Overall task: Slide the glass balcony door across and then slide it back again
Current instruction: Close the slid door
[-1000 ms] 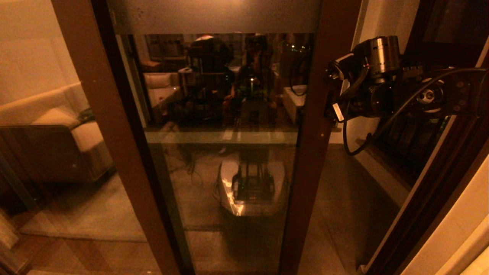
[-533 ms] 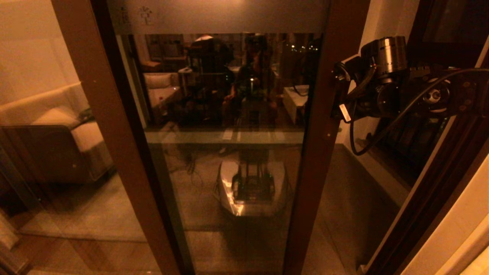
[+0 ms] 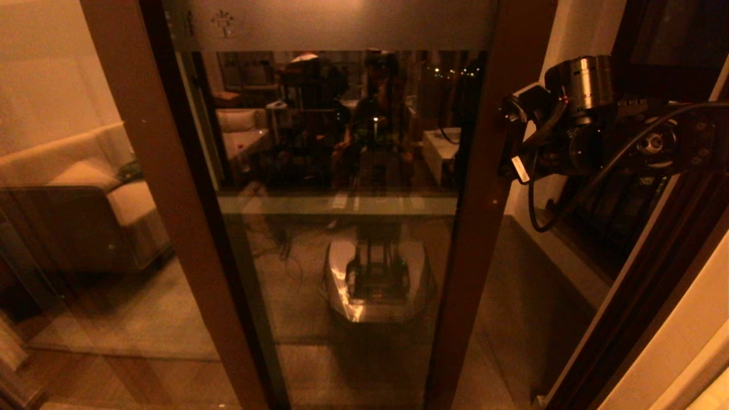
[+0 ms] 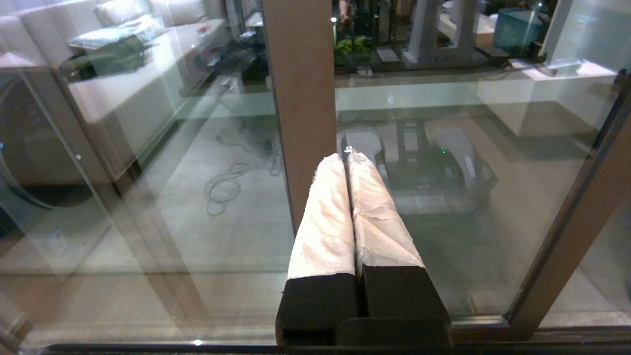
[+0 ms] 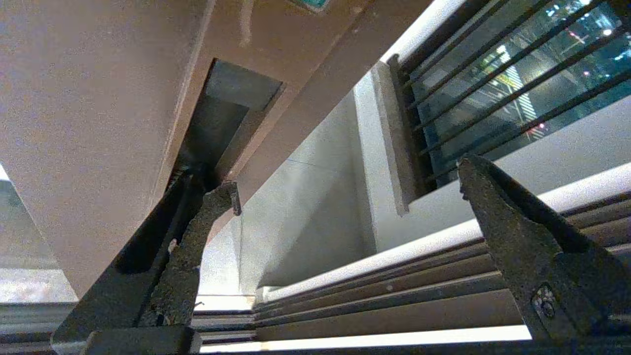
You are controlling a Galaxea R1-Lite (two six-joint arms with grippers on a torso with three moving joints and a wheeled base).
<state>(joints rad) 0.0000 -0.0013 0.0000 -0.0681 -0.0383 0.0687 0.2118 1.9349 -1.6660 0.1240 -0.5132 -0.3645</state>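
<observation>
The glass balcony door (image 3: 342, 239) fills the middle of the head view, with a frosted top band (image 3: 342, 23) bearing small characters. Its brown right stile (image 3: 484, 216) runs down beside my right gripper (image 3: 508, 139). In the right wrist view that gripper (image 5: 345, 187) is open. One finger (image 5: 207, 217) is hooked into the stile's dark recessed handle slot (image 5: 222, 113), and the other finger (image 5: 498, 217) hangs free over the gap. My left gripper (image 4: 347, 155), white-wrapped and shut on nothing, rests low in front of the glass near a brown stile (image 4: 300, 98).
A plain brown-framed glass panel (image 3: 154, 199) stands at the left, with a sofa (image 3: 85, 188) reflected in it. The dark barred window (image 5: 508, 74) and a white wall lie beyond the opening at the right. Floor tracks (image 5: 394, 305) run under the right gripper.
The door's right stile and my right gripper have moved to the right together. The characters on the frosted band have slid into view at the upper left.
</observation>
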